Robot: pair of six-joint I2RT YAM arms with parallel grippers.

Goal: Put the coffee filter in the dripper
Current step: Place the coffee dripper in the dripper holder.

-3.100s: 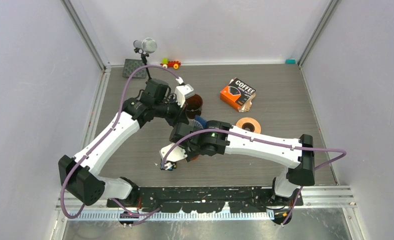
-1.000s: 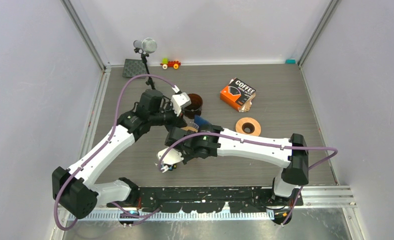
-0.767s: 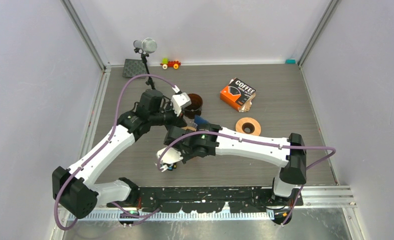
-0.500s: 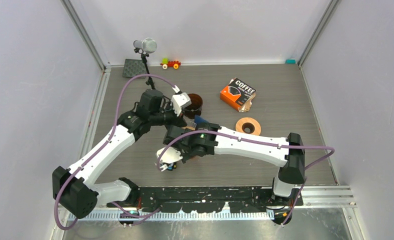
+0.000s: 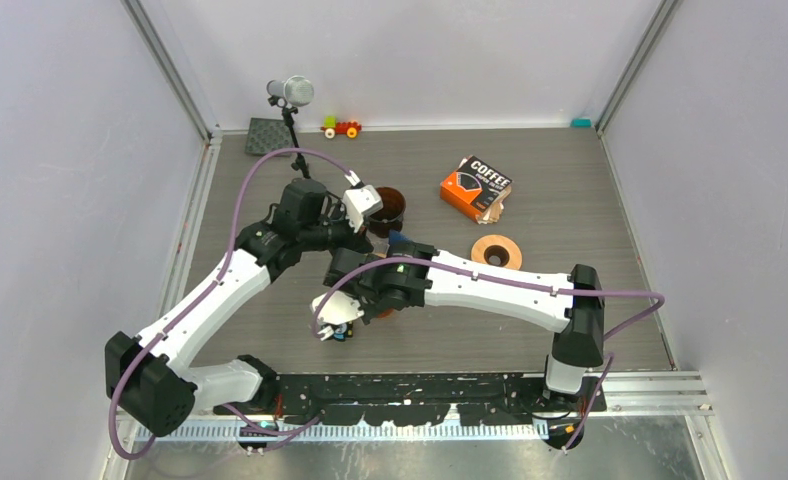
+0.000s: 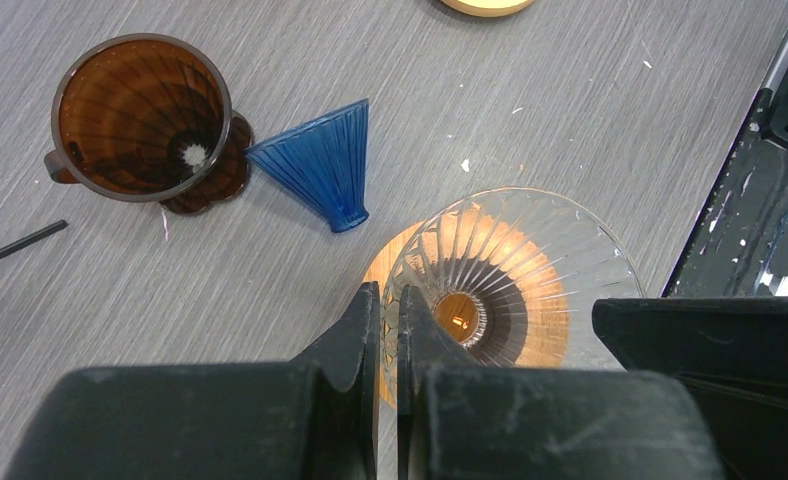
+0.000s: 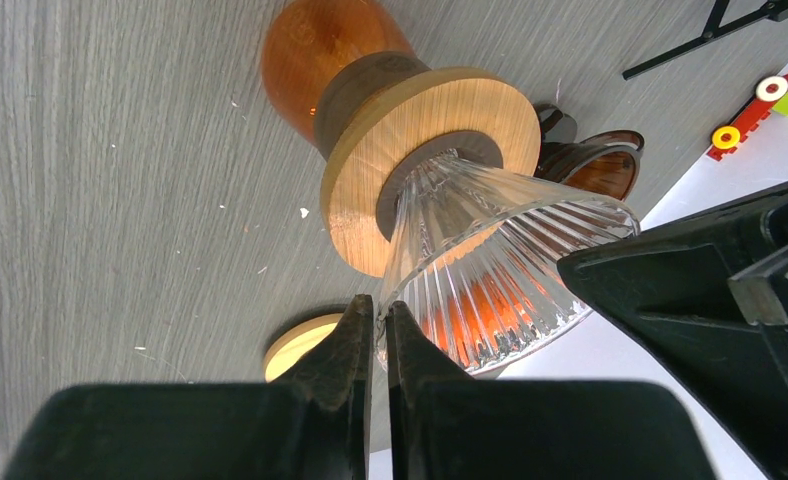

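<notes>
Top external camera: mounted high above and behind the arm bases, angled down, covering the whole tabletop [image 5: 590,200] from afar. Left wrist camera: looks almost straight down, close over the clear glass dripper [image 6: 515,280]. Right wrist camera: beside the same dripper — very near — facing mostly down at the tabletop. Both wrist views share this dripper and the brown dripper [image 6: 140,115] on its far side.
</notes>
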